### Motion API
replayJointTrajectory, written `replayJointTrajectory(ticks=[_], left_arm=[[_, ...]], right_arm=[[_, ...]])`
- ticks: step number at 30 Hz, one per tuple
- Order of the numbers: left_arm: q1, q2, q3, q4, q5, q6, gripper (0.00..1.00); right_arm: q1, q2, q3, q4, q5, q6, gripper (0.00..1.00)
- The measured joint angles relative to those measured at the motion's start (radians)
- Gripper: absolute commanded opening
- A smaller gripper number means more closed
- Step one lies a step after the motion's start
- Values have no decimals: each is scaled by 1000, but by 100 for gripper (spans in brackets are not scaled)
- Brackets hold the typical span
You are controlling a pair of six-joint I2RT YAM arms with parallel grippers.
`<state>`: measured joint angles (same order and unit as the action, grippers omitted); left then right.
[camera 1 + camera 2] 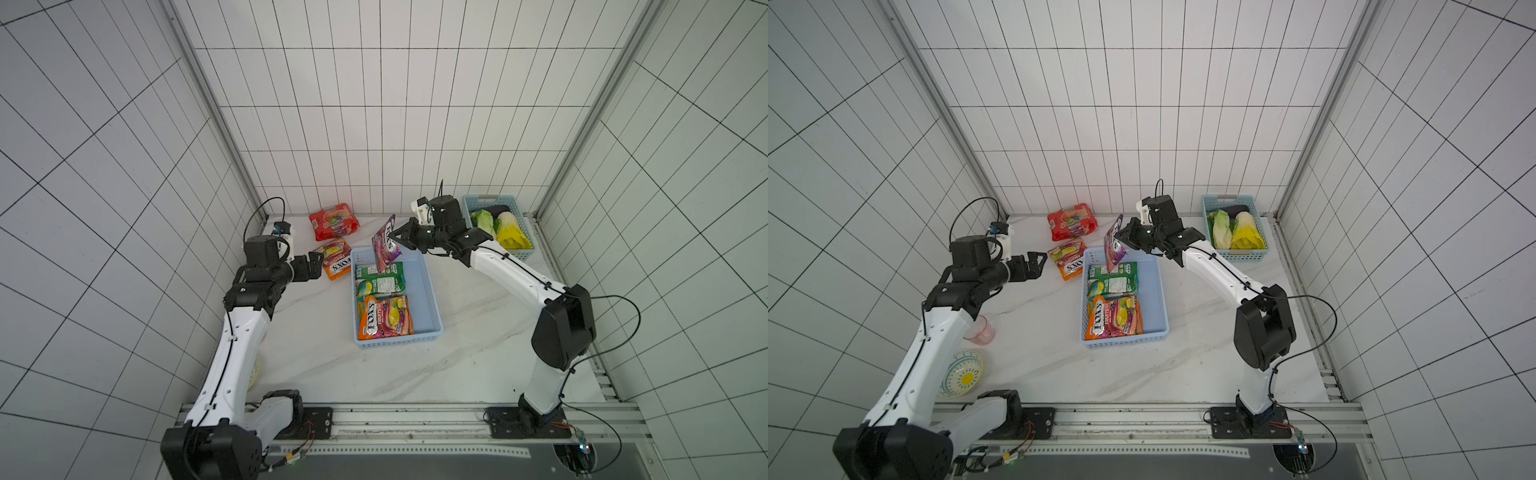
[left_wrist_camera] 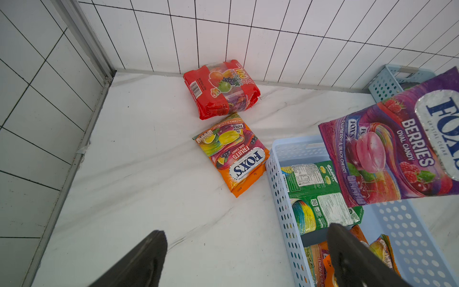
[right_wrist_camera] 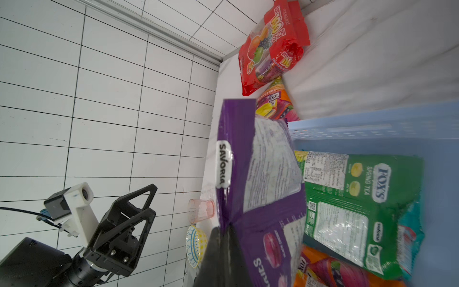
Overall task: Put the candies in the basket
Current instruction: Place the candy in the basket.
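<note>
In both top views the basket lies with its long axis running from 12 to 6 o'clock. The right gripper is clamped tight on one side edge of a purple candy bag, near its logo end. The bag hangs almost upright over the 12 o'clock end of the basket. Its long axis is steep, with the logo end up and tipped toward 1 o'clock and the lower end down over the basket. Its printed front faces 9 o'clock, toward the left arm; the left wrist view shows that front. I cannot tell whether its lower edge touches the green bag lying flat beneath it. An orange bag lies flat at the 6 o'clock end, logo side toward 9 o'clock.

The left gripper has its jaws spread wide and holds nothing. It hovers at 9 o'clock of the basket with its fingers pointing toward 3 o'clock.

A second orange bag lies on the table at 10 o'clock of the basket, logo end toward 5 o'clock. A red bag lies at 11 o'clock, by the wall.
</note>
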<state>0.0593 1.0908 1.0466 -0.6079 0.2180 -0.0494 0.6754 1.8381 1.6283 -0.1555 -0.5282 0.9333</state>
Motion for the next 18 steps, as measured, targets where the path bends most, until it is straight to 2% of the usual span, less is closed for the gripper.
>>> replayJointTrajectory(ticks=[8, 18], left_arm=[[3, 5, 0, 3, -1, -4, 98], [3, 13, 0, 6, 0, -7, 98]], right_arm=[[64, 126, -4, 129, 24, 139, 0], [108, 135, -92, 235, 50, 246, 0]])
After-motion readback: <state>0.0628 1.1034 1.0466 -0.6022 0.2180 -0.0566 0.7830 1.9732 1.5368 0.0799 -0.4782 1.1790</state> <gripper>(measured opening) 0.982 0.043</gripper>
